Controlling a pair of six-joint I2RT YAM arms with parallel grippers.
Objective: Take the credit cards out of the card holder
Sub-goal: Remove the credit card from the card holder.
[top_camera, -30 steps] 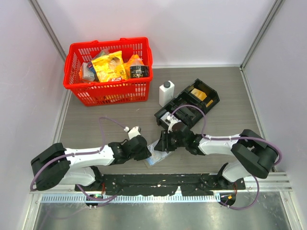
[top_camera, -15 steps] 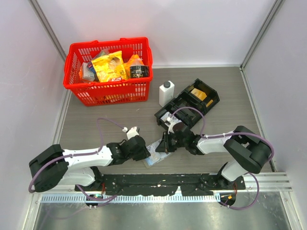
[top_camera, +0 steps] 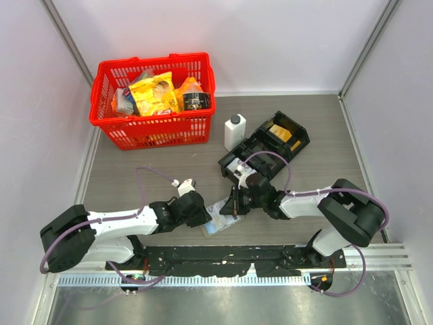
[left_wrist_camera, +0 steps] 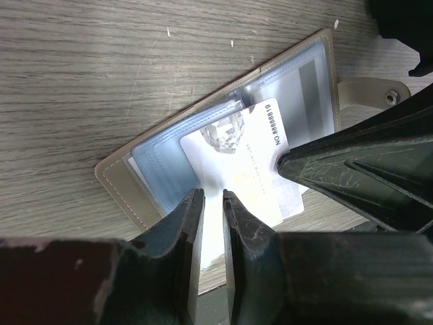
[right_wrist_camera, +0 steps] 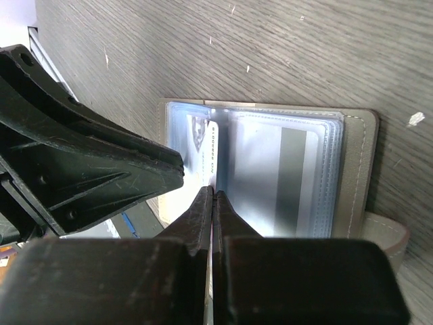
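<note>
Worryingly, right claw (right_wrist_camera: 212, 194), shut on the white card (left_wrist_camera: 237, 166), might drag the card holder (left_wrist_camera: 120, 181); left claw (left_wrist_camera: 210, 198), barely parted, pins it.

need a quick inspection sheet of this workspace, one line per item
surface: wood-grain table, a few white specks near the holder
job's things: card holder lies open on the table; white card partly out of its sleeve; second card sits inside a sleeve
clutter: red basket full of packets, white bottle, black tray, all behind the arms
grippers: left gripper jaws narrowly apart at the white card's edge, grip unclear; right gripper shut, tips at that card's edge
cables: purple cable loops off each arm, the right arm's over the black tray
surroundings: pale walls on three sides
</note>
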